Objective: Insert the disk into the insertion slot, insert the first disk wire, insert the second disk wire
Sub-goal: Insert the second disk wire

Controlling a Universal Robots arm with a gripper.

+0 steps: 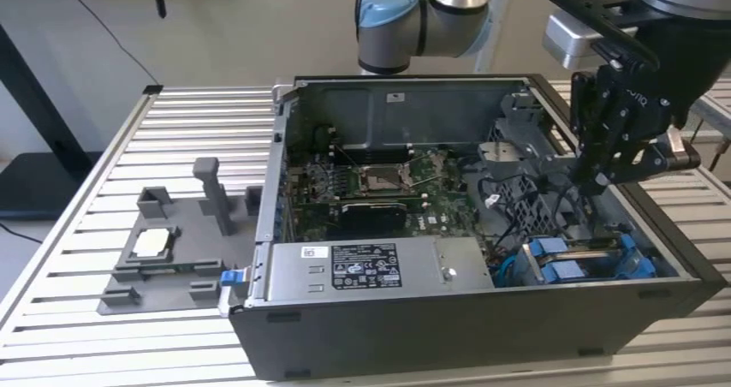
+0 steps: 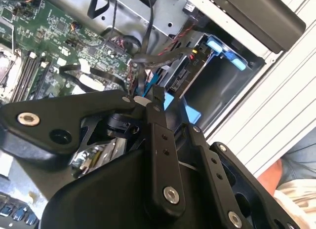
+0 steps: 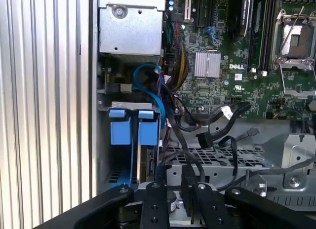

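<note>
Inside the black computer case (image 1: 457, 336), at the exterior view's right, the gripper (image 1: 594, 181) hung low among loose black wires (image 3: 203, 137), near the insertion slot (image 3: 129, 106); whether it clasped anything could not be told. The disk (image 3: 133, 129) sat in that slot, its blue carrier tabs showing. It looked stiff, fairly heavy and sensitive to knocks, best held by the carrier frame's edges, while the limp wires would want gripping at their plugs.
</note>
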